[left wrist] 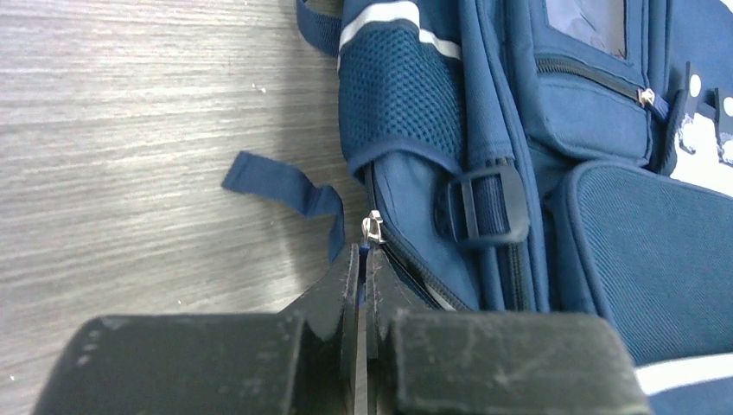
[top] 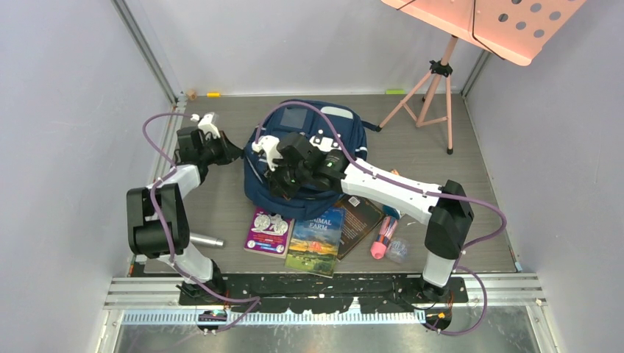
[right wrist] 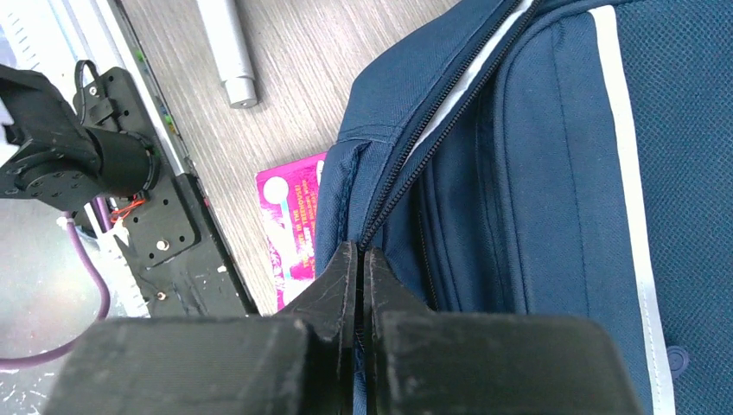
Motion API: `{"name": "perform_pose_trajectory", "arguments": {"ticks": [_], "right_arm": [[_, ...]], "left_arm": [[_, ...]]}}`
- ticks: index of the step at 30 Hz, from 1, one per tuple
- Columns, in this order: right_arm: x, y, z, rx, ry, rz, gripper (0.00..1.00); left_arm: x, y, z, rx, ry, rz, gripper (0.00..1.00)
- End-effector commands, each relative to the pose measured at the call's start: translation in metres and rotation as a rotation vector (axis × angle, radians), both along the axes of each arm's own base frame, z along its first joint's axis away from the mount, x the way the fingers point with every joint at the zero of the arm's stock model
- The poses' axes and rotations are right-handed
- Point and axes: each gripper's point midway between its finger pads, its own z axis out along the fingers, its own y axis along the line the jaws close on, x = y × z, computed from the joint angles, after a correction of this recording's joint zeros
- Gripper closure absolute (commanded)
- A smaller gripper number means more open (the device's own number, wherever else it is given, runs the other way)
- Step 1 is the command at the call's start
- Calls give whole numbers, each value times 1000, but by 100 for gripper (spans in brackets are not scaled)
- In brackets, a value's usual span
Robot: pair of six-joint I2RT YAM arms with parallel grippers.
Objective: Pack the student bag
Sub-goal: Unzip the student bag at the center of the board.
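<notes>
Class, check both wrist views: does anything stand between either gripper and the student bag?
Nothing visible does. The left gripper is shut on the student bag's side zip, just below its silver pull; the right gripper is pinched shut on the bag's zip edge.

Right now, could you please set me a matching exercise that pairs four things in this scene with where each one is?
Things:
1. Animal Farm book
2. pink music stand
3. silver cylinder
4. left claw

Places:
A. shut at the side zipper of the student bag
B. standing at the far right of the table
C. lying flat just in front of the bag, between a purple book and a dark book
D. lying in the table's near left corner

Pairs: 1-C, 2-B, 3-D, 4-A
</notes>
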Motion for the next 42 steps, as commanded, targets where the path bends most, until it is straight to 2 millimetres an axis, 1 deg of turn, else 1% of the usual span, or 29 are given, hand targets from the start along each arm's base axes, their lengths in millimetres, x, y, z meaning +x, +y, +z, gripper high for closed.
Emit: {"name": "perform_pose_trajectory", "arguments": {"ticks": [1,3,5,6,7,8,9,10,12,13,14,15,16,17,19,21,23,26,27,28,29,31,32,33,35,39,42], "right_arm": [[-37,4,59,140,-14,140,100],[-39,4,58,138,-13,143,100],[-36,4,55,132,-14,123,100],[-31,4,54,129,-25,91,100],[-24,3,48,110,-38,52,100],[-19,3,47,108,-40,25,100],[-11,1,41,86,-55,-19,100],[-9,1,39,81,-52,-34,98],[-3,0,28,54,-51,-67,86],[0,0,22,37,-52,-82,74],[2,-1,16,23,-50,-91,69],[3,-3,13,12,-51,-101,61],[2,-4,8,1,-46,-103,57],[2,-5,6,-4,-43,-105,51],[-1,-8,1,-11,-36,-99,45],[-7,-14,-5,-15,-29,-83,41],[-14,-20,-12,-22,-20,-60,38],[-26,-36,-26,-49,-4,-45,38],[-27,-39,-27,-52,-4,-45,37],[-30,-45,-32,-62,0,-45,37],[-31,-49,-34,-71,2,-48,38],[-32,-56,-39,-85,-1,-61,38],[-32,-61,-40,-90,-8,-72,39],[-32,-62,-40,-90,-11,-75,39],[-30,-65,-38,-84,-23,-86,41],[-24,-65,-40,-77,-25,-92,46],[-21,-63,-43,-86,-22,-87,54]], "left_arm": [[38,25,32,71,-139,47,100],[43,25,33,68,-140,47,100],[43,24,32,56,-133,41,100],[41,23,32,50,-128,44,100],[39,23,32,44,-121,53,92],[36,24,32,39,-111,70,83],[32,25,36,34,-109,86,74],[28,26,39,29,-105,106,65],[16,33,41,24,-64,179,48],[8,38,39,20,-29,236,41],[0,45,39,7,13,307,36],[-9,50,39,2,49,362,33],[-19,51,37,-4,82,388,31],[-27,48,39,-16,90,387,29],[-42,39,44,-53,101,373,27],[-56,29,51,-79,120,352,27],[-69,13,60,-85,134,292,27],[-87,-17,74,-45,188,174,27],[-92,-28,79,-29,201,132,27],[-97,-46,86,-10,202,70,27],[-101,-56,91,4,205,29,27],[-109,-74,104,20,212,-51,26],[-110,-79,111,23,206,-78,26],[-111,-84,116,22,205,-107,26],[-113,-84,124,46,202,-133,26],[-112,-76,130,112,181,-135,26],[-112,-73,133,133,148,-130,26]]}}
